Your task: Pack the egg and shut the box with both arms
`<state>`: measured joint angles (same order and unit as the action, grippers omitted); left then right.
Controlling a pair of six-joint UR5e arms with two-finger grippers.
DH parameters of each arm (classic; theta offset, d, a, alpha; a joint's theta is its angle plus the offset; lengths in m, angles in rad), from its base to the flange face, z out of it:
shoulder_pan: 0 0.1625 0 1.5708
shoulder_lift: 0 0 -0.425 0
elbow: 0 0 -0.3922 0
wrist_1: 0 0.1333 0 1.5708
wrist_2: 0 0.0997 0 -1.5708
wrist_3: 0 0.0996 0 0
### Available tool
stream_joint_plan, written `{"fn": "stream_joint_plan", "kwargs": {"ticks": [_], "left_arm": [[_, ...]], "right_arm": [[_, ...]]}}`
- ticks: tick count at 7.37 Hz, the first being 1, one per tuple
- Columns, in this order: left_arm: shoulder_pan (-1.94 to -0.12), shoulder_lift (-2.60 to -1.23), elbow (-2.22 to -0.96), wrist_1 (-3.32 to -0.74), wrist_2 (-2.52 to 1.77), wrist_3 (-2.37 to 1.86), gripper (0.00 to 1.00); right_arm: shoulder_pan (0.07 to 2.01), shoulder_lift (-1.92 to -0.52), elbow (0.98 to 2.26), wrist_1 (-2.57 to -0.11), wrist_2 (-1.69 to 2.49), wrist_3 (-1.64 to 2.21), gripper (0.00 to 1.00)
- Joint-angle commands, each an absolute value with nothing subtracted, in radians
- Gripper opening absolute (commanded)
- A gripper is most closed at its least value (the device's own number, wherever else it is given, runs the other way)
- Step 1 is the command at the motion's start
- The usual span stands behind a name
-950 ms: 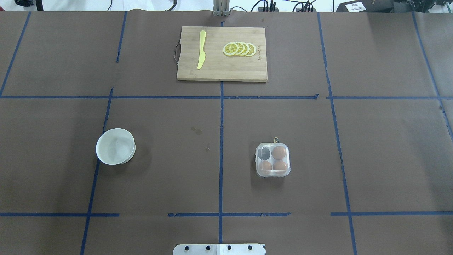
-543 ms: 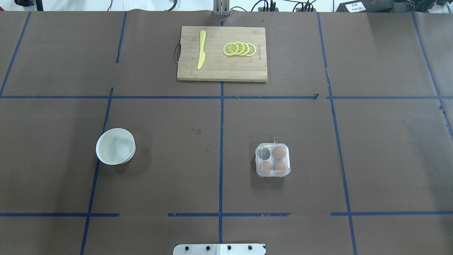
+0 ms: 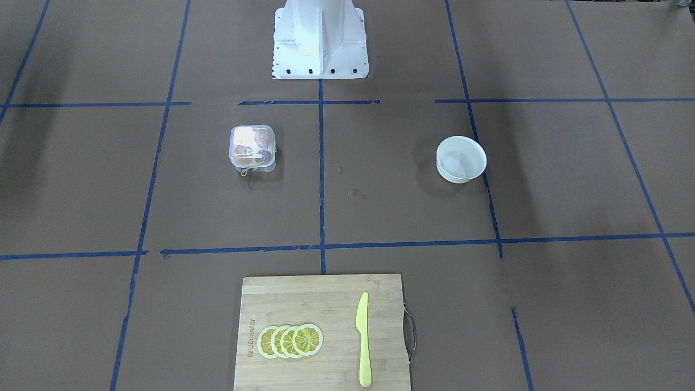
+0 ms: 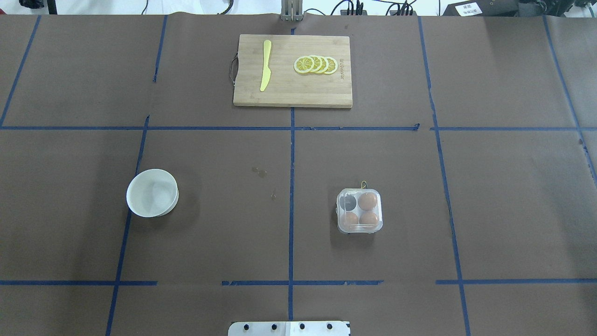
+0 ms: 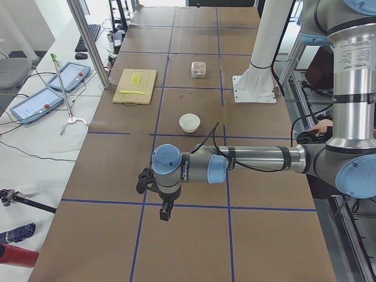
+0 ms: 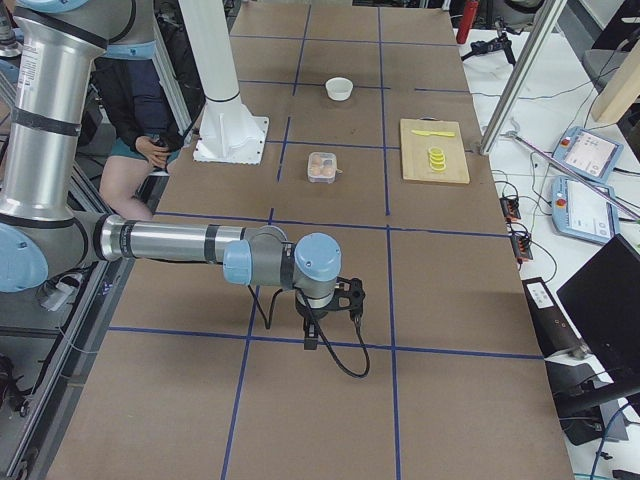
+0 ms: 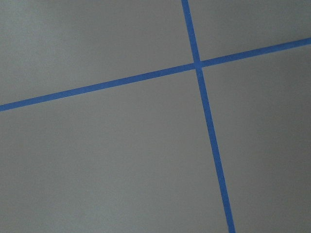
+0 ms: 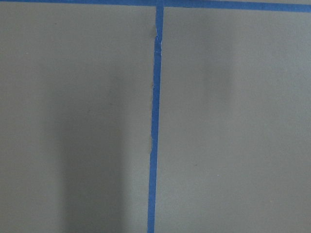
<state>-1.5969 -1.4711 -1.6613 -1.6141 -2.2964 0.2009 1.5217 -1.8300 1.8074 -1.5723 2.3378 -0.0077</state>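
Note:
The box [image 4: 359, 211] is a clear four-cell carton on the table, right of centre, with its lid down over the cells. Three orange-brown eggs sit in it, at the far right [image 4: 367, 201], near left [image 4: 350, 218] and near right [image 4: 369, 218]. The far-left cell looks dark and empty. The box also shows in the front view [image 3: 252, 147]. My left gripper [image 5: 166, 211] hangs over the table's left end, far from the box. My right gripper [image 6: 311, 340] hangs over the right end. I cannot tell whether either is open or shut. Both wrist views show only brown paper and blue tape.
An empty white bowl [image 4: 152, 192] stands left of centre. A wooden cutting board [image 4: 293, 88] lies at the far middle with a yellow knife [image 4: 265, 65] and lemon slices [image 4: 315, 65]. The white base pedestal [image 3: 320, 38] is at the robot's edge.

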Motion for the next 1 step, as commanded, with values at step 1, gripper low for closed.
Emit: {"fn": "stream_joint_plan", "kwargs": {"ticks": [1], "left_arm": [[-1.597, -1.471, -1.663, -1.615, -2.296, 0.201, 1.0]], "right_arm": [[1.522, -1.83, 1.807, -1.572, 2.338, -0.006, 1.0]]}}
